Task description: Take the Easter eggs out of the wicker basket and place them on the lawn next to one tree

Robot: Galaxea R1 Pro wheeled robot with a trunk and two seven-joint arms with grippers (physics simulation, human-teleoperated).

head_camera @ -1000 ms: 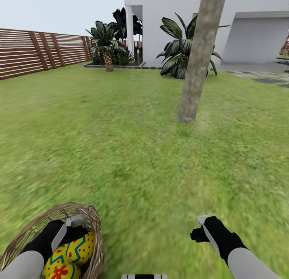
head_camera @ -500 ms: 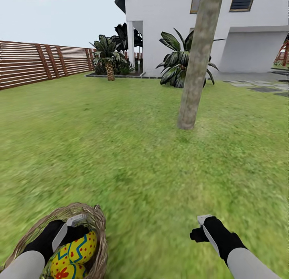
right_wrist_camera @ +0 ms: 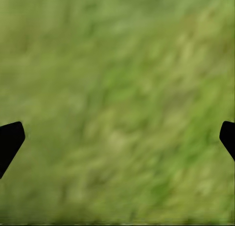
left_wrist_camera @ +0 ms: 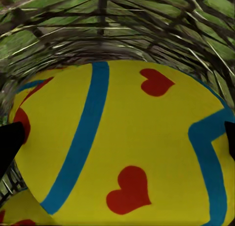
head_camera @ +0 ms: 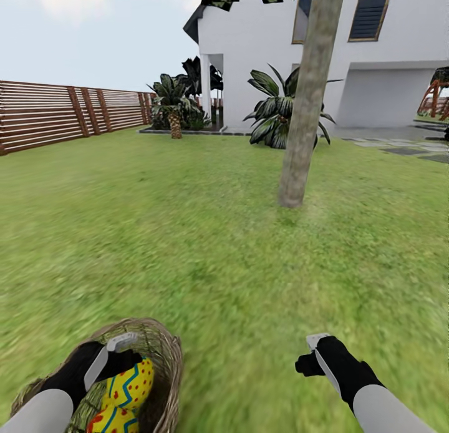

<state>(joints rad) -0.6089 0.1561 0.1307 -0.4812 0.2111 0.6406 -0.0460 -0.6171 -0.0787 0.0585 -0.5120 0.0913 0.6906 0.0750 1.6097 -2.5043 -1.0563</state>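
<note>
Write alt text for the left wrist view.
A large yellow Easter egg with blue bands and red heart marks lies close up inside the wicker basket, between the left gripper's open jaws at the frame's sides. Green lawn shows through the weave.

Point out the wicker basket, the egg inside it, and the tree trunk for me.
wicker basket point(head_camera: 163, 352): head view, on its woven far rim.
Easter egg point(left_wrist_camera: 132, 143): left wrist view, on its yellow shell between the blue bands.
tree point(head_camera: 305, 121): head view, on the middle of its trunk.

Two Easter eggs point(head_camera: 130, 383) visible; one wicker basket point(head_camera: 163, 358); one tree point(head_camera: 305, 108).
</note>
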